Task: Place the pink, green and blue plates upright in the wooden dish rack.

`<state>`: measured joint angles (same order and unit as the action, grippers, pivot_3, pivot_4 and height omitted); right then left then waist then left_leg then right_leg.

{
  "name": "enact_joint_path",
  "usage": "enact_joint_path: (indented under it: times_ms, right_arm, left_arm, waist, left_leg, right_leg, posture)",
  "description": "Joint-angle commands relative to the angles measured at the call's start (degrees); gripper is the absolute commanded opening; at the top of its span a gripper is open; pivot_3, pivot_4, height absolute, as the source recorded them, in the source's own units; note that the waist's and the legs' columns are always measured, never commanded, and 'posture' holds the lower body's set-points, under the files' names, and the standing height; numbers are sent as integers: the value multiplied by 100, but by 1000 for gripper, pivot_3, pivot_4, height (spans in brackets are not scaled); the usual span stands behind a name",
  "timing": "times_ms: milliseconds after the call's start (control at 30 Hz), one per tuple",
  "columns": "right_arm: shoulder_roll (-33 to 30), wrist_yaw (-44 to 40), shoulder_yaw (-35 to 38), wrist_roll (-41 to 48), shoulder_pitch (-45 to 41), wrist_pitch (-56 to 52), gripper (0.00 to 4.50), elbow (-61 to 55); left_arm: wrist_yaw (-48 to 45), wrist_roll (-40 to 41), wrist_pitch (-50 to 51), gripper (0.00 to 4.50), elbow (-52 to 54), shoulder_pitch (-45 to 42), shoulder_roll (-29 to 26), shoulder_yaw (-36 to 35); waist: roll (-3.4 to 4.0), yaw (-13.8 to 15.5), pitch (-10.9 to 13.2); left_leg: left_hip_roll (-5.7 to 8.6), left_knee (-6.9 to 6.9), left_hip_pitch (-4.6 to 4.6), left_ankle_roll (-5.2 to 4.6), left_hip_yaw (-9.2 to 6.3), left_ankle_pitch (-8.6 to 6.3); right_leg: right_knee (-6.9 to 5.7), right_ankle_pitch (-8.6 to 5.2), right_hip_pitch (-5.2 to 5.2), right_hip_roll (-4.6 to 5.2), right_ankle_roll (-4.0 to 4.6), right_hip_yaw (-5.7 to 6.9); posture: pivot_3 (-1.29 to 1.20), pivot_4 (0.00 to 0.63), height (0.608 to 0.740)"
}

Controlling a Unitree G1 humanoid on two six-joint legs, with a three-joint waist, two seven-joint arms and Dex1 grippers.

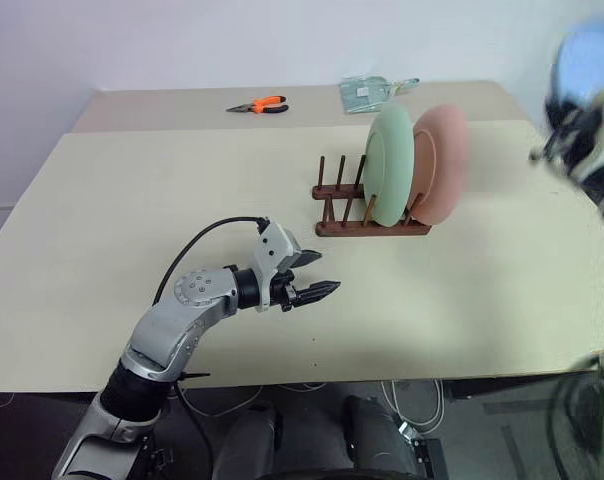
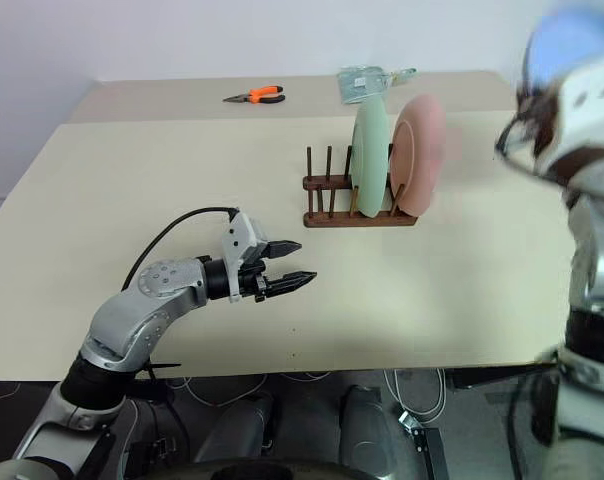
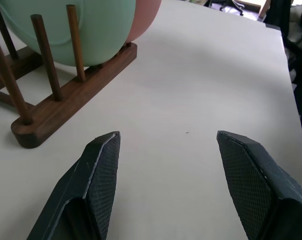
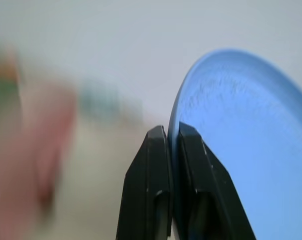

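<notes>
The wooden dish rack (image 1: 344,213) stands mid-table with the green plate (image 1: 388,165) and the pink plate (image 1: 444,162) upright in its right-hand slots; the left pegs are bare. My right gripper (image 4: 172,137) is raised high at the right edge of the head views, shut on the rim of the blue plate (image 4: 251,145), which shows blurred at the top right (image 1: 590,58). My left gripper (image 1: 322,275) hovers open over the table in front of the rack, nothing between its fingers (image 3: 103,165).
Orange-handled pliers (image 1: 259,104) and a clear teal dustpan lie on the far table. The table's front edge (image 1: 282,385) runs just below my left arm. Bare tabletop lies left of the rack.
</notes>
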<state>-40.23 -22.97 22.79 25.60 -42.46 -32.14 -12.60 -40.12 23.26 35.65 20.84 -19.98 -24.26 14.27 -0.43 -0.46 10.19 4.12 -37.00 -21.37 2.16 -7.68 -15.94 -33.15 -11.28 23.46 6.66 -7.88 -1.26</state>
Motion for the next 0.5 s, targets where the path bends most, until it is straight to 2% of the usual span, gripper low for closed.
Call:
enact_joint_path:
  times_ms: [33, 100, 267, 367, 500]
  right_arm:
    - [517, 102, 114, 1787, -677, -920, 44, -702]
    - [1313, 694, -51, 2915, -1200, -1414, 44, -803]
    - [2979, 2251, -241, 4636, -1673, -1759, 44, -290]
    - [3397, 2956, -275, 4761, -1500, -1739, 44, 102]
    - [3546, 3293, -409, 4725, -1148, -1678, 44, 330]
  left_arm:
    - [4, -11, -150, 3160, 74, -29, 4, -163]
    - [11, -39, -187, 3160, 41, -2, -29, -219]
    - [34, -48, -248, 3160, -29, 20, -66, -347]
    - [86, -25, -241, 3160, 29, 89, -108, -480]
    - [115, -11, -227, 3160, 141, 239, -177, -596]
  waist:
    - [-11, -6, -6]
    - [-11, -17, -7]
    - [-6, -33, -6]
    - [-7, 5, -7]
    - [-6, -20, -7]
  left_leg:
    - [0, 4, 1, 0, -8, 0]
    - [0, 4, -1, 0, -18, 0]
    - [1, 4, 0, 0, -30, 0]
    - [5, 4, -3, 1, -30, 1]
    - [10, 4, -6, 1, -20, 1]
  right_leg:
    - [0, 1, -1, -1, -1, 6]
    - [0, 1, -2, 0, 1, 14]
    - [-10, 3, 9, 0, 4, 9]
    - [-16, 10, 13, 0, -8, 11]
    - [-14, 11, 15, 2, -9, 10]
  posture:
    - [0, 150, 740]
    - [0, 150, 740]
    - [0, 150, 740]
    - [0, 150, 740]
    - [0, 150, 740]
